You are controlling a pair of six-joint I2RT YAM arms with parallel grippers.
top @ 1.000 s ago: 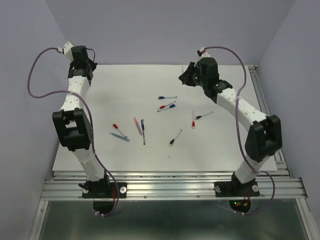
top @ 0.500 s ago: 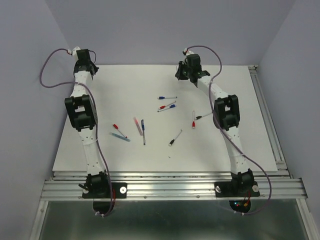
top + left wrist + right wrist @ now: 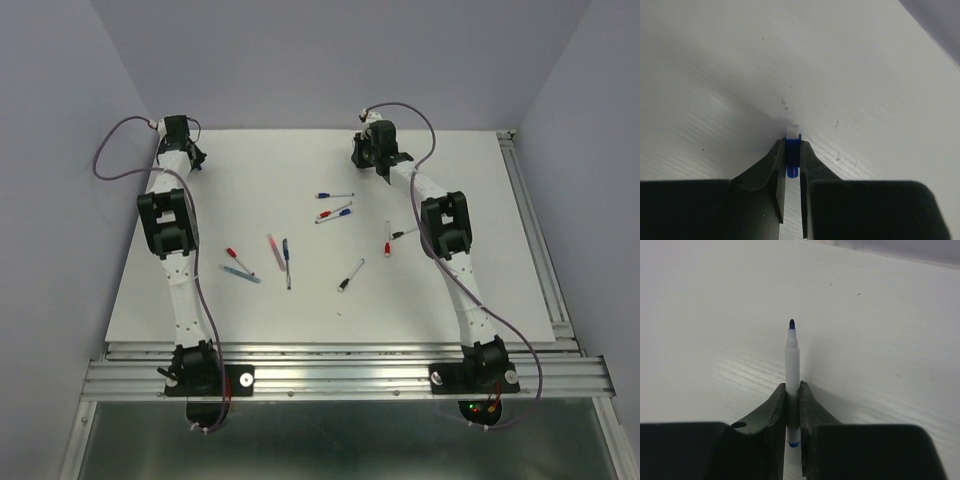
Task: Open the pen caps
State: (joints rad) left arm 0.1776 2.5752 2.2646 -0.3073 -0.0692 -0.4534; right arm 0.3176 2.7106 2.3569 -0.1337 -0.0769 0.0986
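Note:
My left gripper (image 3: pixel 792 145) is shut on a small blue pen cap (image 3: pixel 792 159), held just above the white table near its far left corner (image 3: pixel 190 157). My right gripper (image 3: pixel 793 387) is shut on the white barrel of an uncapped pen (image 3: pixel 792 360) with its dark blue tip pointing away, at the far middle of the table (image 3: pixel 383 160). Several capped pens lie mid-table: a blue-capped one (image 3: pixel 334 195), a red and blue pair (image 3: pixel 333 212), a red-capped one (image 3: pixel 387 238), and black-capped ones (image 3: pixel 407 231) (image 3: pixel 350 275).
More pens lie left of centre: a blue one (image 3: pixel 286 262), a pink one (image 3: pixel 275 250), a red-capped one (image 3: pixel 238 261) and a light blue one (image 3: pixel 240 274). Grey walls close in the table's back and sides. A metal rail (image 3: pixel 340 375) runs along the near edge.
Both arms have stretched out toward the far edge of the table. The two grippers now sit low near the back wall, each still holding its piece.

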